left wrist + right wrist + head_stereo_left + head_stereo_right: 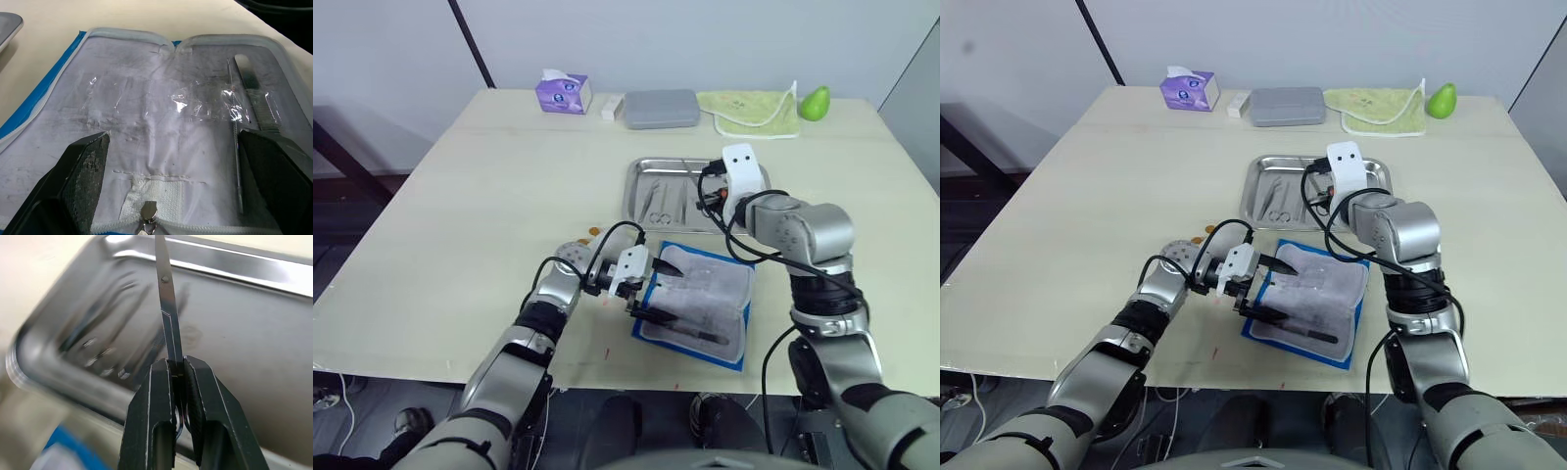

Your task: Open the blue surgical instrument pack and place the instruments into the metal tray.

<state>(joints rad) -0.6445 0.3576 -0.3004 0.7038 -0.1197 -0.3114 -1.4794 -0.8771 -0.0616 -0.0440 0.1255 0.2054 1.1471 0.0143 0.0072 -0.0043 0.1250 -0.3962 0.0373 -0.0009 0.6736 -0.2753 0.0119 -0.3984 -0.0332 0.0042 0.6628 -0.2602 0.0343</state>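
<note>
Evenly and softly lit from above, with only faint shadows under the arms on the pale table [460, 215] and no harsh contrast in the head views. Bright glare along the rim of the metal tray [234, 264] in the right wrist view, where the tray floor smears into streaks of motion blur while the scissors [168, 303] and the right gripper [178, 382] pinching them stay sharp. Small white glints off the clear plastic inside the opened pack [161, 112] in the left wrist view, with the near fingertips [83, 166] of the spread left gripper [176, 156] fairly sharp.
</note>
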